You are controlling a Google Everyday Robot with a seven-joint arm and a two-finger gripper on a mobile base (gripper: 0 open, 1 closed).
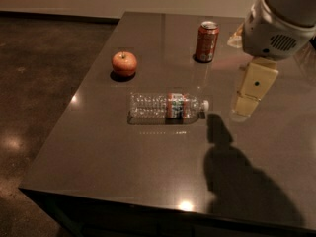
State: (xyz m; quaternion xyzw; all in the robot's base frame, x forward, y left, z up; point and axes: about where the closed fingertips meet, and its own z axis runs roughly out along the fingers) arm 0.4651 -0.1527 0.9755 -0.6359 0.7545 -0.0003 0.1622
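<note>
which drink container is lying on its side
The clear water bottle lies on its side, its cap pointing toward the pincer hovering just past it; the red soda can behind it stands upright.

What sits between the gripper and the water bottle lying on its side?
Nothing visible. The gripper hovers right of the water bottle, by its cap, with only table surface between them. The soda can and apple stand farther back, off that line.

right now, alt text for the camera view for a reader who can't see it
A robot's gripper hangs above the right side of a dark table, just right of a water bottle lying on its side. An apple and an upright soda can stand farther back.
</note>
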